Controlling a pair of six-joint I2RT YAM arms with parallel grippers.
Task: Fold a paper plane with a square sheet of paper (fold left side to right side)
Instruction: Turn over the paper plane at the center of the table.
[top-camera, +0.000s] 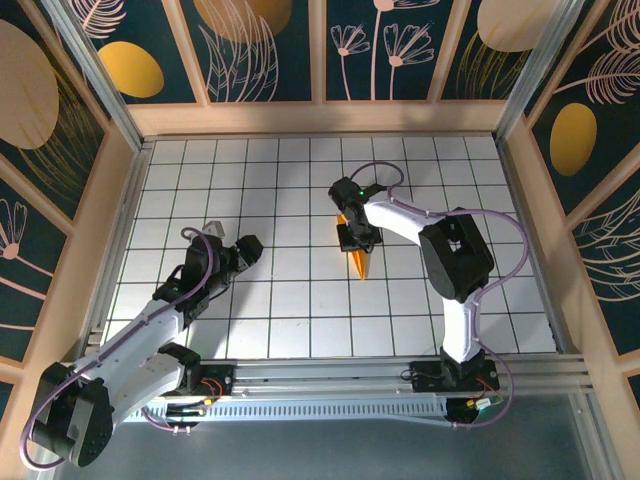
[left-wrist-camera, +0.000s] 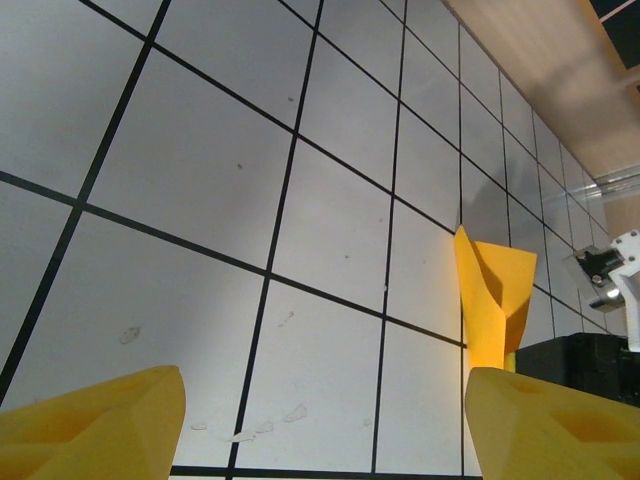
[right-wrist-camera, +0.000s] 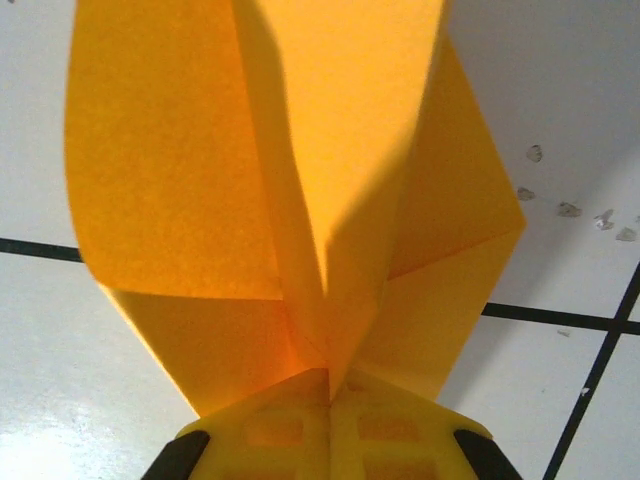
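Just right of centre in the top view: narrow, pointed orange-yellow folded paper plane (top-camera: 359, 262), tip toward the lower edge, over the white black-gridded worktop (top-camera: 300, 300); resting or lifted, cannot tell. Clamped around the middle of its length by the right end effector (top-camera: 355, 238), with yellow fingers (right-wrist-camera: 270, 435) pressed together on the centre crease, side flaps splayed. Left of centre, well apart from the paper: left end effector (top-camera: 250, 247), spread wide, gripping nothing.
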